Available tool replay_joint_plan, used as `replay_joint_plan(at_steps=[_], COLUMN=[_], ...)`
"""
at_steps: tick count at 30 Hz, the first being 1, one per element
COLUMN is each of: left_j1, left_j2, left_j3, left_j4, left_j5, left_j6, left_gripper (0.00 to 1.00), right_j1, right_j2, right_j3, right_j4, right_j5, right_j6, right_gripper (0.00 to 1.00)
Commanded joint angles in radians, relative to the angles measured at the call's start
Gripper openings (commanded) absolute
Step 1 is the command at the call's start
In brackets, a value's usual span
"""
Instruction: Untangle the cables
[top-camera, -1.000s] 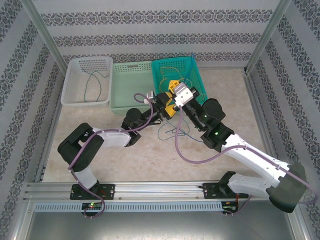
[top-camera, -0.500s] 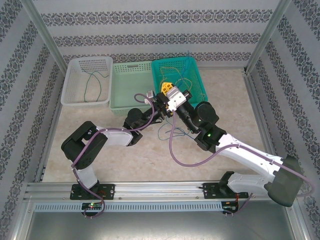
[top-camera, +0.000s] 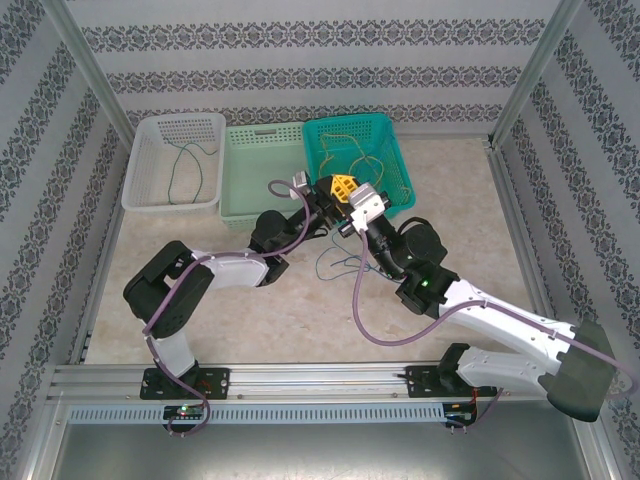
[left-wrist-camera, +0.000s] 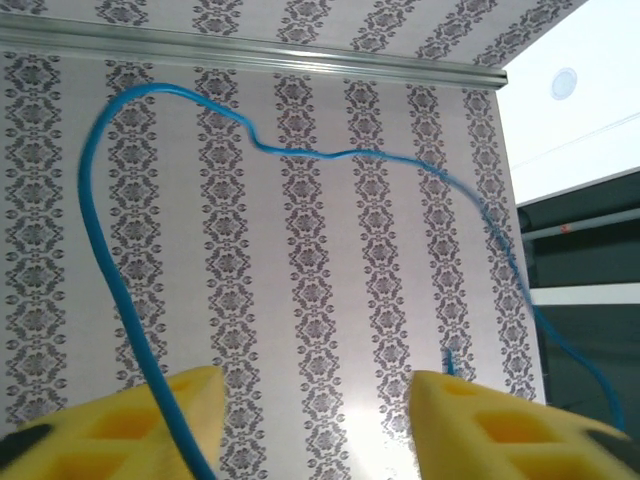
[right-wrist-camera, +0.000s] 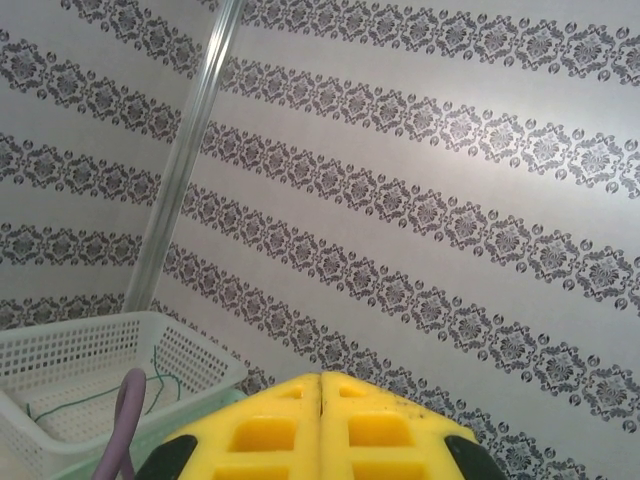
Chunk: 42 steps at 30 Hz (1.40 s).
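Note:
Both grippers meet in mid-air in front of the baskets, tilted upward. My left gripper (top-camera: 331, 194) (left-wrist-camera: 318, 430) is open, with a wide gap between its yellow fingers (left-wrist-camera: 130, 430). The blue cable (left-wrist-camera: 110, 300) runs across the left finger, loops high and comes down behind the right one. More of the blue cable (top-camera: 338, 262) lies looped on the table below. My right gripper (top-camera: 346, 186) (right-wrist-camera: 322, 395) is shut, pads pressed together with nothing showing between them. A green cable (top-camera: 185, 165) (right-wrist-camera: 90, 400) lies in the white basket. A yellow cable (top-camera: 360, 150) lies in the teal basket.
Three baskets stand along the back: white basket (top-camera: 170, 130) (right-wrist-camera: 60, 350), light green basket (top-camera: 262, 160), teal basket (top-camera: 385, 135). Thick purple arm cables (top-camera: 360, 300) hang over the table's middle. Aluminium frame posts (top-camera: 90, 70) stand at the corners.
My left jaws have drawn closer together but still stand apart. The left gripper has risen toward the right gripper, which has shifted slightly and stayed shut.

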<state>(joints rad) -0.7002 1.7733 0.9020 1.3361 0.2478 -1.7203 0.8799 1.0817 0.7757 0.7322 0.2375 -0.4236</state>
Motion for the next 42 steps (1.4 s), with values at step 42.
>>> replay_joint_plan(at_steps=[42], left_j1=[0.007], left_j2=[-0.746], left_j3=[-0.257], left_j4=[-0.813], left_j5=[-0.301], left_j6=[1.509], left_gripper=[0.00], right_j1=[-0.938], right_j2=[-0.059], right_j3=[-0.100], right_j4=[-0.612], right_j5=[-0.688], right_j6=[1.932], right_gripper=[0.00])
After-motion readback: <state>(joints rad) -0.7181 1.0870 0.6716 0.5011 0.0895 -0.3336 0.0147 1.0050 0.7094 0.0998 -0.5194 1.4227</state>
